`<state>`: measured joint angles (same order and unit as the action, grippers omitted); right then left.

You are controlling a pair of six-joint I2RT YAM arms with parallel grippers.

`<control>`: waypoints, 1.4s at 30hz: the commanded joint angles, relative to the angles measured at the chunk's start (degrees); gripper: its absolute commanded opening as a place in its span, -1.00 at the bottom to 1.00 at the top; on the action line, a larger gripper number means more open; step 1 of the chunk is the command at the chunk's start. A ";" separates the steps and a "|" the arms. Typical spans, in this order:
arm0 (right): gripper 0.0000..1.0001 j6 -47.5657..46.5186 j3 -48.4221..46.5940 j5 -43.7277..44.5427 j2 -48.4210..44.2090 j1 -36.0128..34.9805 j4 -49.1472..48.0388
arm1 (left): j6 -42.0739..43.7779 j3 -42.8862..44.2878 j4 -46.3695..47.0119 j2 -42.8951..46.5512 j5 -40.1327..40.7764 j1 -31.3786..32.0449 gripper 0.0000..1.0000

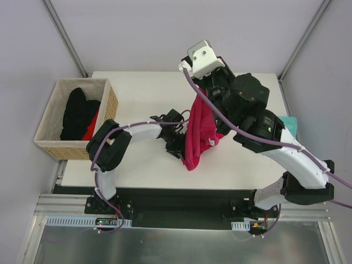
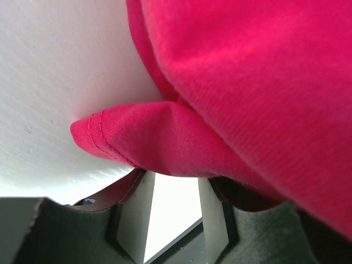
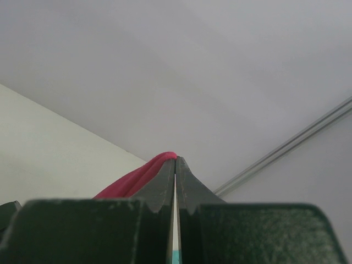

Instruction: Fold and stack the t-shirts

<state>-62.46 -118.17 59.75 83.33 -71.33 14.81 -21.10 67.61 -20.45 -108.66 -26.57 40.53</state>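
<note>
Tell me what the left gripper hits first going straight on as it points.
The left gripper would first meet the hemmed fold of the magenta-pink cloth t-shirt, lying just beyond its parted jaws, with the white table top behind. Contact looks near, though depth is unclear.

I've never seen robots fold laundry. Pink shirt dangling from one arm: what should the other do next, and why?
Probably ease the left fingers onto the hemmed corner of the pink t-shirt and close: it lies ahead of their open gap, while the right fingers pinch the top.
</note>
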 commanded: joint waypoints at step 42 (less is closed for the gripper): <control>-0.99 3.39 5.93 0.37 -4.22 4.70 -6.20 | 2.64 3.23 -5.04 8.38 11.36 -4.93 -1.00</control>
<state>-61.78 -113.49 59.61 82.52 -68.40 12.21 -20.08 69.08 -22.61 -104.44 -18.06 36.36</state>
